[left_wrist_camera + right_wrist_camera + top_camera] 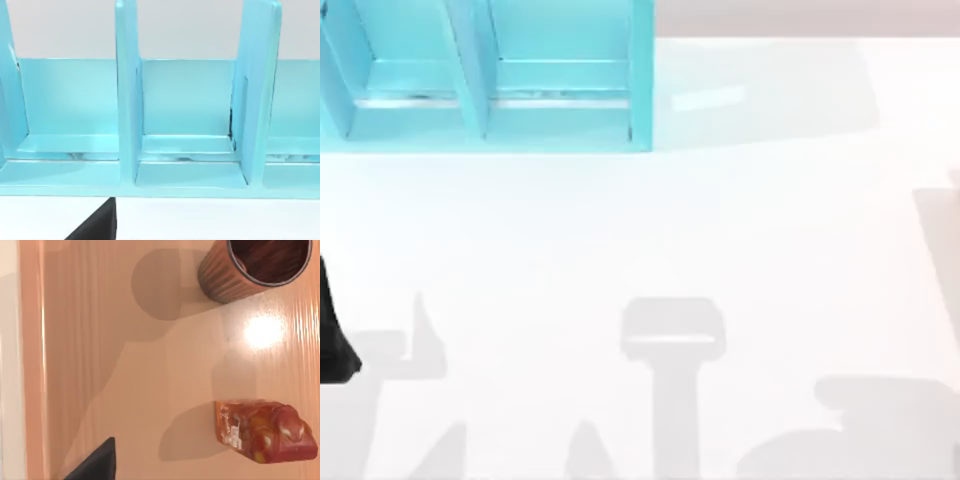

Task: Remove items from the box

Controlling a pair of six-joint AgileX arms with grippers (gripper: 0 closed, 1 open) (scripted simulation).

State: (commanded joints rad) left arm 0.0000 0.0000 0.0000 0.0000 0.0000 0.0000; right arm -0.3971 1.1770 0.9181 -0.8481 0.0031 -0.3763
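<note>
In the right wrist view I look down into the peach-coloured box (pixel 31 350). The items stand apart on its floor. One is a pinkish-brown ribbed cup (pixel 235 275), upright with a dark inside. The other is an orange-brown carton (pixel 265 432) with a red gabled end, standing upright. A dark part of my right gripper (pixel 95 465) shows at the picture's edge, above the floor near the box wall and touching neither item. My left gripper (pixel 95 225) hangs in front of a blue shelf, and in the top view the left arm (pixel 335 340) sits at the table's left edge.
A light blue shelf unit (pixel 560 100) with upright dividers stands at the back left of the white table (pixel 650 230). In the left wrist view its compartments (pixel 187 115) hold nothing. Grey shadows of the arms lie along the table's front.
</note>
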